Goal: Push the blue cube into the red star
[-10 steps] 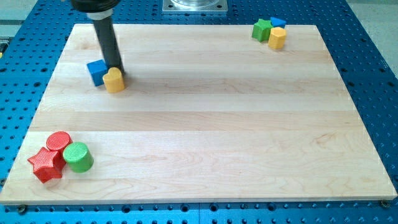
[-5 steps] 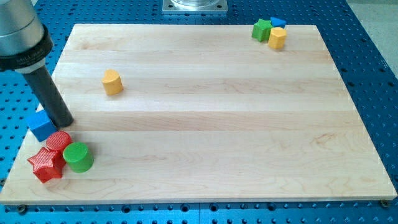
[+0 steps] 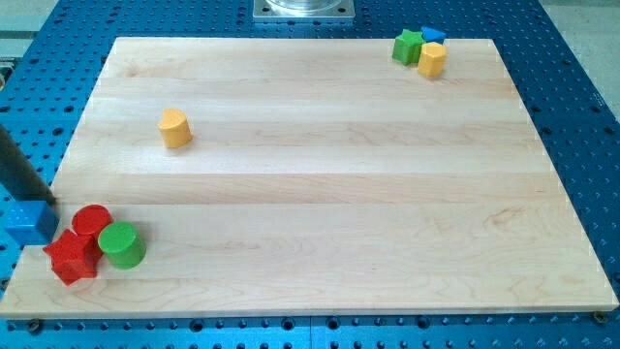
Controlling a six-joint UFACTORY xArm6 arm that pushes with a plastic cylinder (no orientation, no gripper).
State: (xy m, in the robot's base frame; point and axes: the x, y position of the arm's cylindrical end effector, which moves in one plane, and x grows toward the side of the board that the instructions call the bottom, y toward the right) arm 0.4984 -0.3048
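The blue cube point(image 3: 26, 223) sits at the board's left edge, partly off it, just left of and above the red star point(image 3: 69, 258). The two look close or touching. My rod comes in from the view's left edge, and my tip point(image 3: 46, 200) rests against the blue cube's upper right side. A red cylinder point(image 3: 92, 221) and a green cylinder point(image 3: 122, 244) crowd the red star on its right.
A yellow heart-like block point(image 3: 175, 127) stands alone at the upper left of the wooden board point(image 3: 320, 174). A green star point(image 3: 408, 46), a blue block point(image 3: 432, 34) and a yellow block point(image 3: 432, 59) cluster at the top right.
My tip has swept the blue cube from beside the yellow block down and left to the board's left edge, next to the red star. The red star has not moved.
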